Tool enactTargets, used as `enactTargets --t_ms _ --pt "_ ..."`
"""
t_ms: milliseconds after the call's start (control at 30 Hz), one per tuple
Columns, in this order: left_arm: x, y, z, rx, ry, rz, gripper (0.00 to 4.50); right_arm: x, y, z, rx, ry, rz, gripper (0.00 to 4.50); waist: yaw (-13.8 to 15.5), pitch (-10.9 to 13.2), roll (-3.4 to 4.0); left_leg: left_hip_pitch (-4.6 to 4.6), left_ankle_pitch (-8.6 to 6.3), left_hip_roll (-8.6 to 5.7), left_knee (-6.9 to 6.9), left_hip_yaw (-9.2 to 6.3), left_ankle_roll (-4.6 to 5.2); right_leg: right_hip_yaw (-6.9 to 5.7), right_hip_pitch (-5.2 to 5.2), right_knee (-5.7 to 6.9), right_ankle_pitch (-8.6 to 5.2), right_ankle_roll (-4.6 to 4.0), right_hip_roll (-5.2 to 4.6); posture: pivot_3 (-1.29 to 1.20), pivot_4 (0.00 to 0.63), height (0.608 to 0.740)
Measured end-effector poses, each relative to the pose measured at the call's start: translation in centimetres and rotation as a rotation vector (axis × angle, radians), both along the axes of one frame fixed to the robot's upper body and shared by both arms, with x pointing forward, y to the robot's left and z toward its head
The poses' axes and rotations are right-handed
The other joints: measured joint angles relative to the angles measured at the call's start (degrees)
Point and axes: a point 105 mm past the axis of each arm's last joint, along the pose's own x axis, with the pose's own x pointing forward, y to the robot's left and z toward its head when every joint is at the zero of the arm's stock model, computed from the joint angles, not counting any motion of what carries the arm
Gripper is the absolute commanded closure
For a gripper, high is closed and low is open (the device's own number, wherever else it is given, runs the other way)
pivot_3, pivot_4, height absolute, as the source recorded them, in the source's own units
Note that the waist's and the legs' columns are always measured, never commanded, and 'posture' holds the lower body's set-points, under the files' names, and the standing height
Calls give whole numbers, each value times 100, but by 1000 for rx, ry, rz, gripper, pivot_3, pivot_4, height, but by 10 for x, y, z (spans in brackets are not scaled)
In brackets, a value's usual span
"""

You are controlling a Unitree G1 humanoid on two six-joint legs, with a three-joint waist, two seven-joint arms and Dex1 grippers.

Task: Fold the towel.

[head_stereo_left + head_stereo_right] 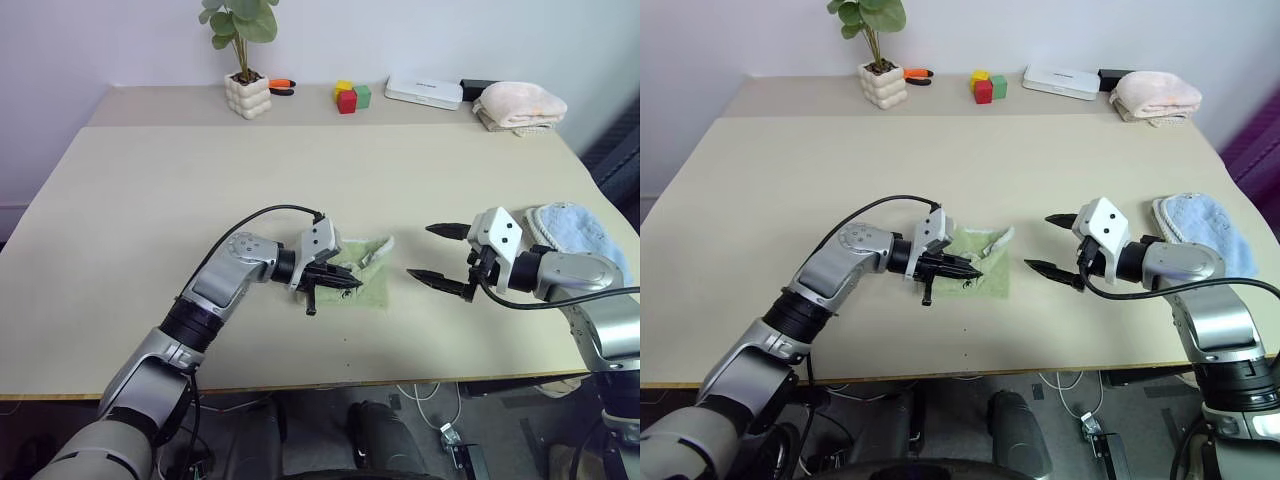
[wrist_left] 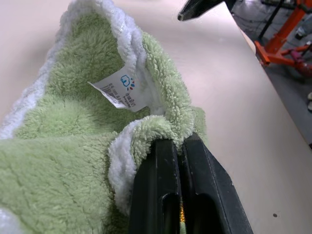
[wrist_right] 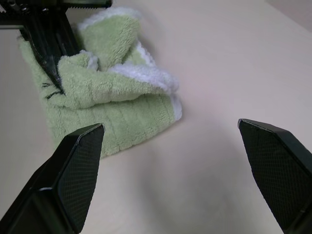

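The green towel (image 1: 362,275) lies bunched mid-table, roughly doubled but untidy; flattening remains. The left gripper (image 1: 335,283) pinches its edge, fingers nearly together; the right gripper (image 1: 438,254) waits beside it, wide open and empty.

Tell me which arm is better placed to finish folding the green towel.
Probably the left. Its tool sits on the green towel, fingers pinched at a fold; the right tool hangs open beside it, apart.
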Motion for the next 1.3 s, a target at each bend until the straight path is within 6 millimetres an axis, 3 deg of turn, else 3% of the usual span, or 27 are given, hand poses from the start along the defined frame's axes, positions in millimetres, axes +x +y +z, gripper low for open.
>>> enactTargets --t_ms 200,433,667,767,900,1300 --pt "-7 -4 2 -6 -19 -27 149 0 -1 1 1 -1 -3 0 -2 0 0 1 0 0 1 -1 0 0 0 4 0 1 0 0 150 740" --pt "-26 -8 24 -103 -63 -112 149 3 0 5 4 -15 -9 0 -7 0 1 2 0 0 2 -1 0 0 0 8 0 1 0 0 150 740" --pt "-51 1 41 -194 -71 -202 149 9 9 17 30 -62 1 0 -11 -1 2 5 0 1 2 -3 0 0 0 14 -1 3 1 0 150 740" --pt "-49 8 40 -160 -71 -183 149 9 18 12 40 -44 24 0 1 -1 3 4 0 1 6 -3 0 0 1 15 -1 3 1 0 150 740" --pt "-31 16 28 -92 -97 -83 149 10 24 10 47 -39 39 0 0 -2 3 5 0 0 7 -3 0 0 2 15 -1 3 1 0 150 740" --pt "-19 4 29 -125 -80 -4 65 12 28 17 40 -61 52 0 1 -2 3 4 1 1 8 -4 0 -1 1 20 0 6 2 0 150 740"
